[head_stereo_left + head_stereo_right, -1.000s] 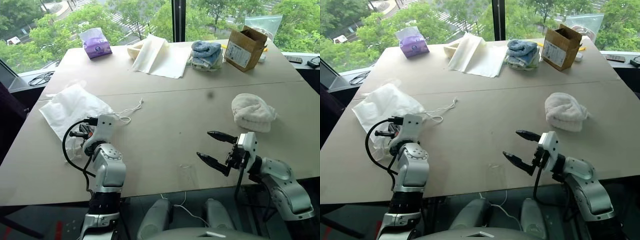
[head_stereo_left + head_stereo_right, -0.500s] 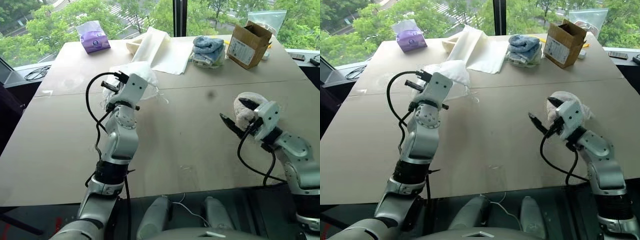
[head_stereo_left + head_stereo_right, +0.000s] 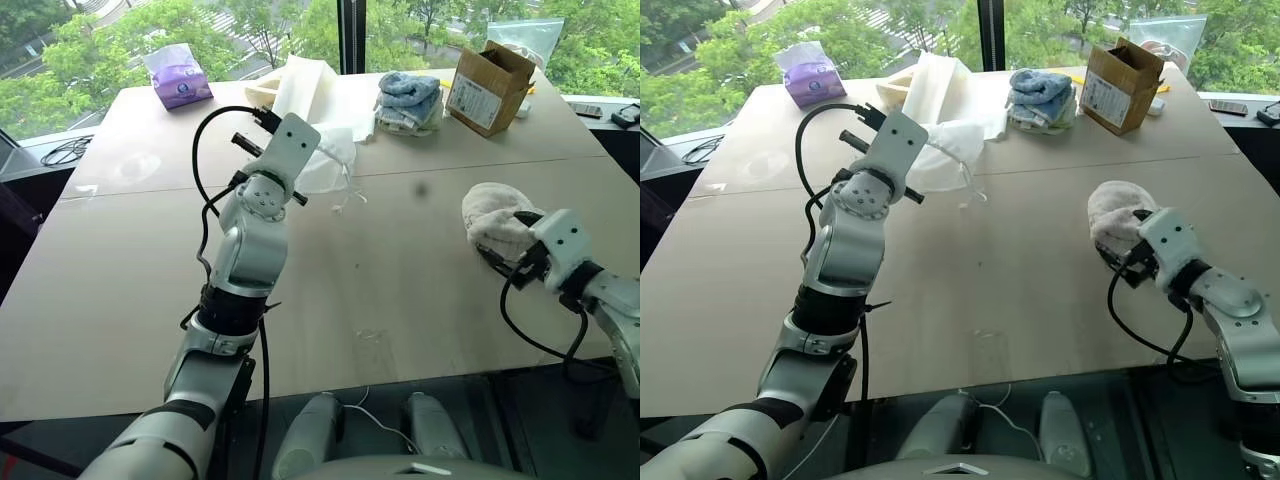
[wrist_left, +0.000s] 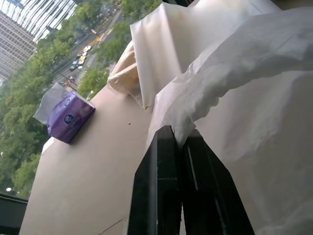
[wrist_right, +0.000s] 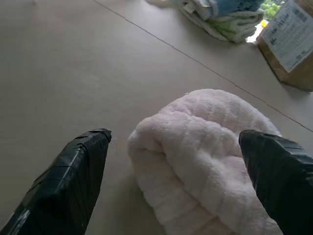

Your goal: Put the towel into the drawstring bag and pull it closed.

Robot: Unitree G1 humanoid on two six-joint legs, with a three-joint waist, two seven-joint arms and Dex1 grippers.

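Towel [image 3: 497,226] sits near the right edge of the tabletop [image 3: 380,290], with the right pincer [image 5: 181,147] spread wide around it. Left pincer [image 4: 180,147] is clamped on the drawstring bag's [image 3: 325,160] rim, holding it up over the tabletop's middle.

towel [image 5: 205,142]: white fluffy bundle, lying on table | drawstring bag [image 3: 325,165]: thin white pouch, lifted, hanging crumpled

Purple tissue pack [image 3: 178,82], cream cloth [image 3: 300,85], folded towels [image 3: 410,103], probably cardboard box [image 3: 488,90].
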